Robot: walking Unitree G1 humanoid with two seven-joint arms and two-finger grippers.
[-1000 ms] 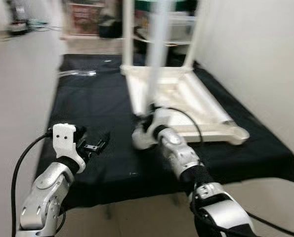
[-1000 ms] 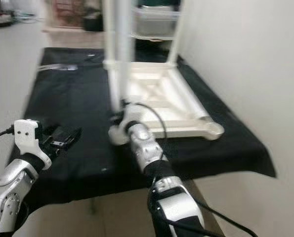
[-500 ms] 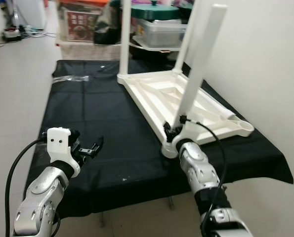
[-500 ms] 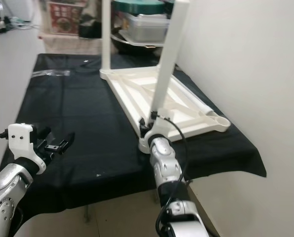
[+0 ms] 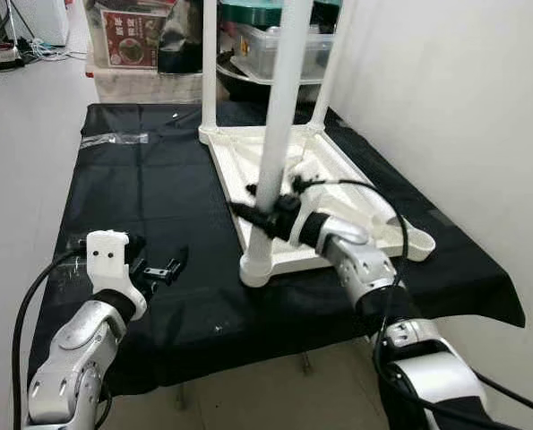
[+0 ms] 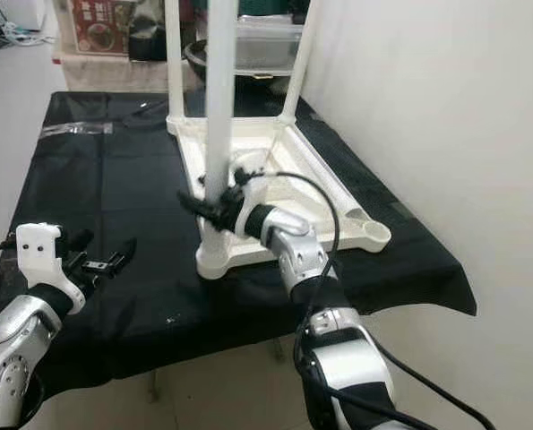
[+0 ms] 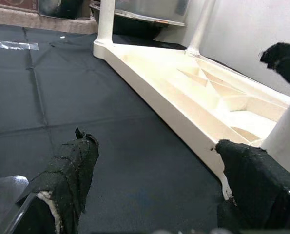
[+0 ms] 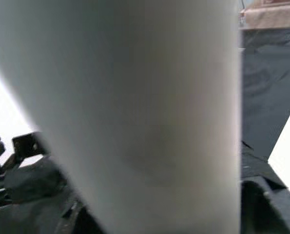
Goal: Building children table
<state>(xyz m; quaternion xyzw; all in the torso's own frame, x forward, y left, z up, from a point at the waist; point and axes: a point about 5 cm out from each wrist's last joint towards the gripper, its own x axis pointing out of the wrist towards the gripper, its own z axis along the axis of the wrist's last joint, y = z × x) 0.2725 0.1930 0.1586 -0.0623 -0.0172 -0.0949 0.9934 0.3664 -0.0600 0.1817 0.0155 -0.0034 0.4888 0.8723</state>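
The white children's table [image 5: 315,193] lies upside down at the desk's [image 5: 150,188] right edge, the right claw [image 5: 268,215] clamped on its near-corner leg [image 5: 273,134], the left claw [image 5: 163,268] spread apart above the front-left corner.

Upside-down white table [image 5: 338,170], legs up, on black cloth [image 5: 150,197]

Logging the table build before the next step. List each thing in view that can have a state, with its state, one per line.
Tabletop: upside down on the black cloth.
Near leg: upright in its corner socket, gripped.
Far legs: two, upright in sockets.
Last corner socket: empty.
Right gripper: jaws shut on near leg.
Left gripper: jaws open, holding nothing, above cloth.
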